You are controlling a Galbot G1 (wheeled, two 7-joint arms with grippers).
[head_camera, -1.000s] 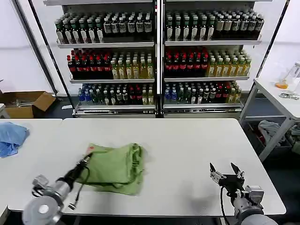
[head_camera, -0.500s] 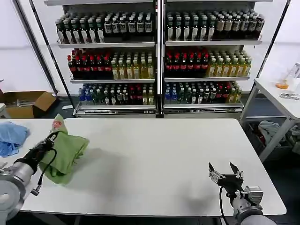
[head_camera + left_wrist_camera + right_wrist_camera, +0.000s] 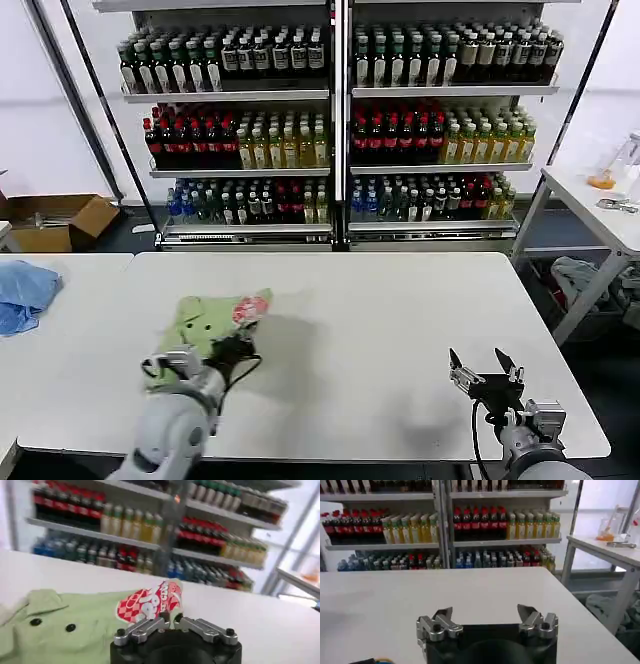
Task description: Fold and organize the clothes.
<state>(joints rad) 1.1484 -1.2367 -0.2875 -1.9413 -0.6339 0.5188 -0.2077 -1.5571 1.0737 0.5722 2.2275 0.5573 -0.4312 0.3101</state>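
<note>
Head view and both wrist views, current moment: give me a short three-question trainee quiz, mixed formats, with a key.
1. True or false: the left hand is shut on the green shirt.
2. Multiple choice: the right hand is
A. gripping the shirt's sleeve
B. open over bare table, near the right front corner
C. resting on the light blue cloth
3. Fill in: the shirt's red-and-white print lies just beyond the ____ hand's fingertips.

Key
1. True: its fingers meet on a pinch of fabric by the print.
2. B
3. left
</note>
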